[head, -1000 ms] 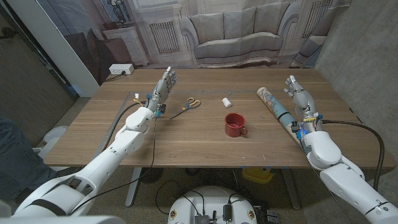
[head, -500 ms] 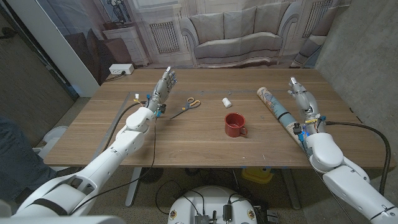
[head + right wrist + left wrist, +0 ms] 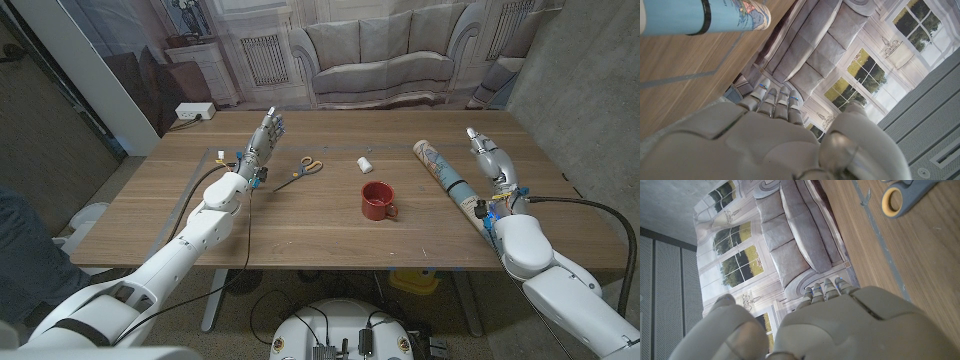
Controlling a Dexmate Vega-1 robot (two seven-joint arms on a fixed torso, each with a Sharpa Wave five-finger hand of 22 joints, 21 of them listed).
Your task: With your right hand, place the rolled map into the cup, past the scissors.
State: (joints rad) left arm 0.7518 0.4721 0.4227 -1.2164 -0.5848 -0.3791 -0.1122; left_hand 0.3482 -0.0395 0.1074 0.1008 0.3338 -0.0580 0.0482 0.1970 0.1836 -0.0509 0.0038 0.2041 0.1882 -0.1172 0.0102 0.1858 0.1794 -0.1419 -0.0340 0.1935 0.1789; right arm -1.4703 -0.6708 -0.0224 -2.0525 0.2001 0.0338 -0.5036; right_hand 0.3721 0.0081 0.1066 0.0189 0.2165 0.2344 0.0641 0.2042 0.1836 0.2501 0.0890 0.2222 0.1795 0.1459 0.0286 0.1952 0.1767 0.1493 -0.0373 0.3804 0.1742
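Note:
The rolled map [image 3: 448, 175], a blue printed tube with a dark band, lies on the table at the right, and its end shows in the right wrist view [image 3: 705, 17]. My right hand [image 3: 489, 160] stands just right of it with fingers straight, holding nothing. A red cup [image 3: 377, 200] stands upright mid-table. The scissors [image 3: 301, 170] with yellow and grey handles lie left of the cup, and a handle loop appears in the left wrist view [image 3: 897, 200]. My left hand [image 3: 262, 142] stands left of the scissors, fingers extended and empty.
A small white cylinder [image 3: 365, 165] lies behind the cup. The wooden table [image 3: 300, 225] has bare room in front of the cup. A backdrop with a printed sofa hangs behind the far edge. A grey wall rises at the right.
My right hand has drifted slightly to the right, away from the rolled map. The left hand and the objects have not moved.

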